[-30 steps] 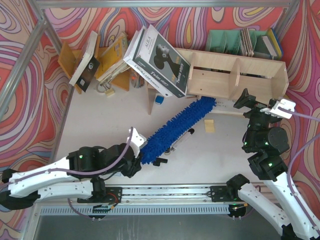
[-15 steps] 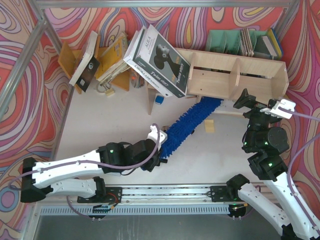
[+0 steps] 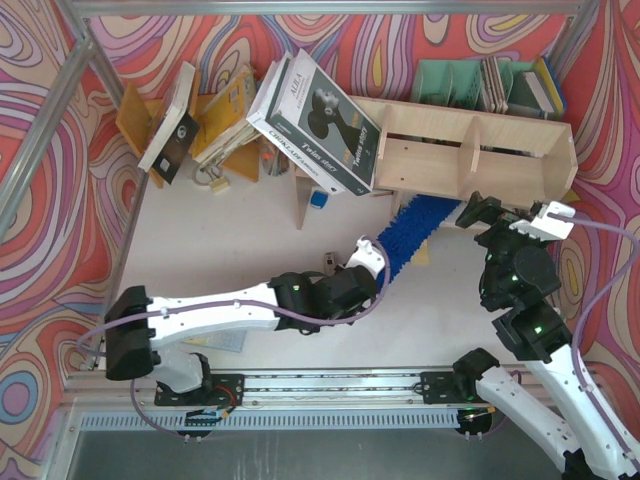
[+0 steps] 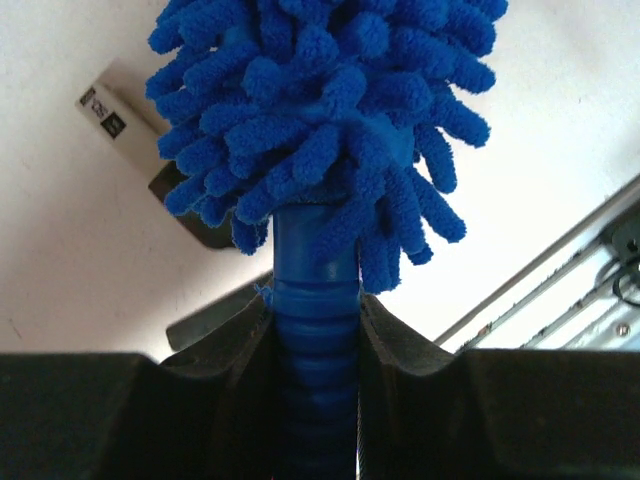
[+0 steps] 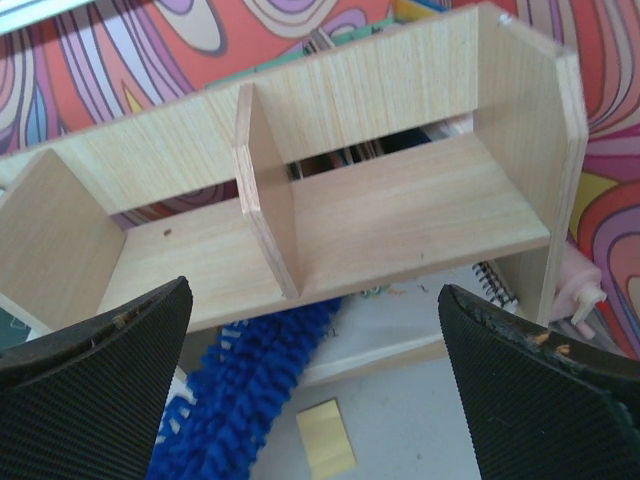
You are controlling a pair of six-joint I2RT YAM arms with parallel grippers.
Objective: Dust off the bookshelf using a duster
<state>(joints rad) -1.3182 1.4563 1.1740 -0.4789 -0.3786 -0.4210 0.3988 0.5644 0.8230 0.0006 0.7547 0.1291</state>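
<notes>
**Inspector A:** Left hand (image 4: 315,330) is clamped on the duster (image 3: 415,228) handle. The fluffy head reaches under the lower board of the bookshelf (image 3: 470,150), right of frame centre in the top view.

**Inspector B:** Right hand (image 5: 315,385)?

**A:** Spread wide, holding nothing, facing the 2 open compartments.

**B:** Risks?

**A:** Probably 2. Pushing further could shove the bookshelf and topple the large book (image 3: 318,122) leaning on its left end. The head may also sweep the small yellow note (image 5: 325,437) across the tabletop (image 3: 230,245).

White desk (image 3: 200,250); swirly red-orange-purple patterned walls (image 3: 40,200) on three sides; silver metal frame posts (image 3: 45,130); even bright light.
</notes>
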